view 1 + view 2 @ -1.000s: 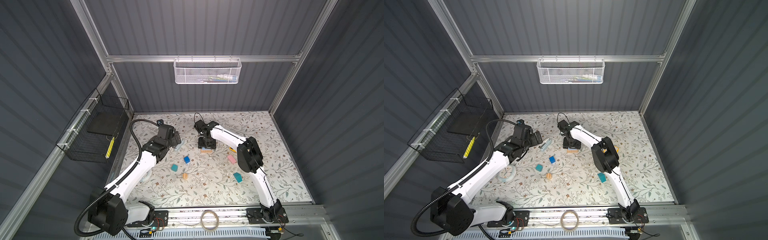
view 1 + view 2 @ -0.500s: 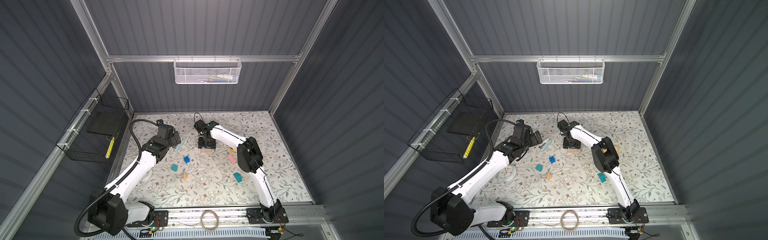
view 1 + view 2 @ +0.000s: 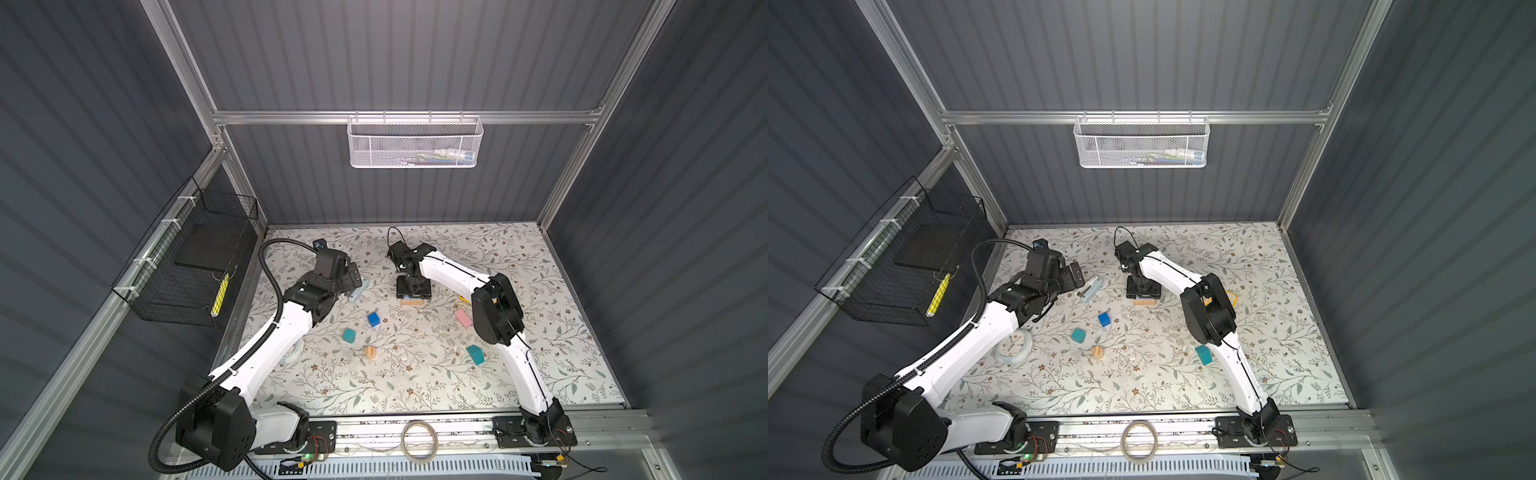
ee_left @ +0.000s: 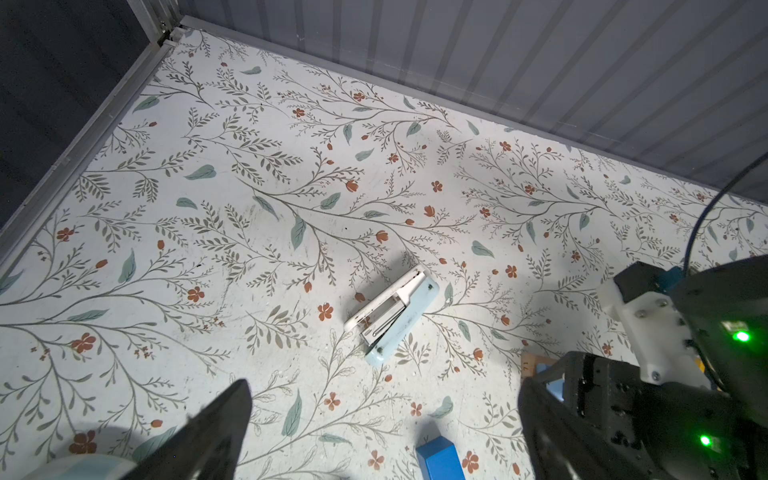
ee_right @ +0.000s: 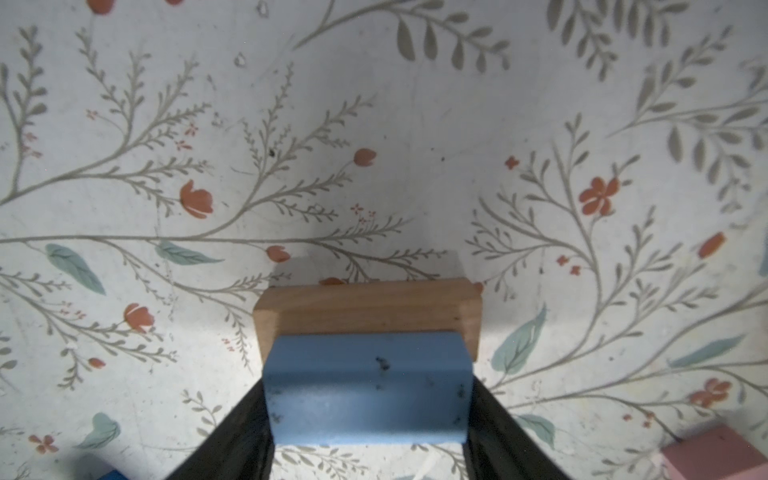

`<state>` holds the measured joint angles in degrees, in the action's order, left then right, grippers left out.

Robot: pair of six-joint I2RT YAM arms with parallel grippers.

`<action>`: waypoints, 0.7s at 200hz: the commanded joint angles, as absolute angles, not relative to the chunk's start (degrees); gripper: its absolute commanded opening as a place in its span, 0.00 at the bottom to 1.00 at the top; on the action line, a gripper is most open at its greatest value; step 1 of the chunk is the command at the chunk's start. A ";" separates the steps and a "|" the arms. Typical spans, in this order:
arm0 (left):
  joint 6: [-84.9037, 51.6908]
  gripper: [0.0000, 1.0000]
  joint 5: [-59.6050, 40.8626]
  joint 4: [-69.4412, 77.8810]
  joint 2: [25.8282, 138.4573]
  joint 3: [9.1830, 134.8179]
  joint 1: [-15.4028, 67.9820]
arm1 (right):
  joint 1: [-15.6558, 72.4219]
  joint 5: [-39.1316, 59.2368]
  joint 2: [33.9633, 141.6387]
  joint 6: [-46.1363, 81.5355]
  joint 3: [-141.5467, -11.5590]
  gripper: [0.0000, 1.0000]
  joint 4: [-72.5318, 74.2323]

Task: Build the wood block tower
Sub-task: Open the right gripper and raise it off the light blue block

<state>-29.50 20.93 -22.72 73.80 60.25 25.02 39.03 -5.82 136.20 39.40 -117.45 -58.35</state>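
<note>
My right gripper point(image 3: 413, 292) point(image 5: 368, 415) points down at the back middle of the mat, shut on a light blue block point(image 5: 368, 386). That block sits over a plain tan block point(image 5: 370, 307) point(image 3: 412, 302) point(image 3: 1144, 302) lying on the mat; whether they touch I cannot tell. Loose on the mat are a dark blue block point(image 3: 373, 319) point(image 4: 439, 459), a teal block point(image 3: 349, 335), a small tan piece point(image 3: 370, 352), a pink block point(image 3: 462, 318) point(image 5: 715, 453) and a teal roof piece point(image 3: 475, 354). My left gripper point(image 3: 353, 276) point(image 4: 382, 415) hangs open and empty at the back left.
A pale stapler point(image 3: 358, 291) point(image 4: 392, 316) lies just beyond the left gripper. A yellow thing point(image 3: 1232, 299) shows behind the right arm. A round clock point(image 3: 1014, 347) lies under the left arm. A tape roll point(image 3: 419, 438) rests on the front rail. Wire baskets hang on the walls.
</note>
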 commanded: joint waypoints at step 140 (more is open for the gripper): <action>-28.58 1.00 20.20 -23.01 73.74 60.20 24.43 | 38.85 -8.02 132.70 37.97 -118.52 0.80 -60.73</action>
